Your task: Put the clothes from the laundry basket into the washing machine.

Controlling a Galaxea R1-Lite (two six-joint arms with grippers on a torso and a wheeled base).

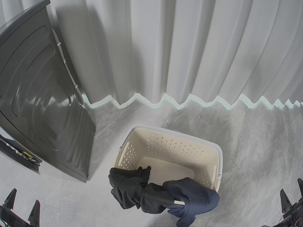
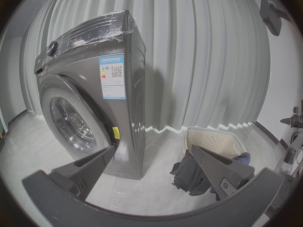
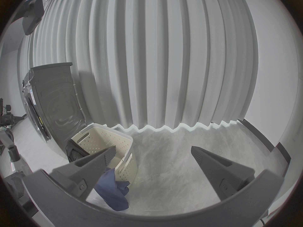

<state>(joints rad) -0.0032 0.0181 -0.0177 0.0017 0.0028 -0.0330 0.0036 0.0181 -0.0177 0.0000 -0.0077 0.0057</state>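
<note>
Down at the lower centre of the head view, a black garment (image 1: 127, 186) and a navy garment (image 1: 192, 197) hang over the laundry basket's (image 1: 170, 150) near rim. They are well apart from the left hand (image 1: 22, 202) and right hand (image 1: 292, 191) in the bottom corners, both spread wide and empty. The washing machine (image 1: 38, 95) stands at upper left.

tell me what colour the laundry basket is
The laundry basket is cream with a pale grey rim, clearest in the head view.

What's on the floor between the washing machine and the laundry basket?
Nothing: the head view shows bare floor between the washing machine and the laundry basket.
</note>
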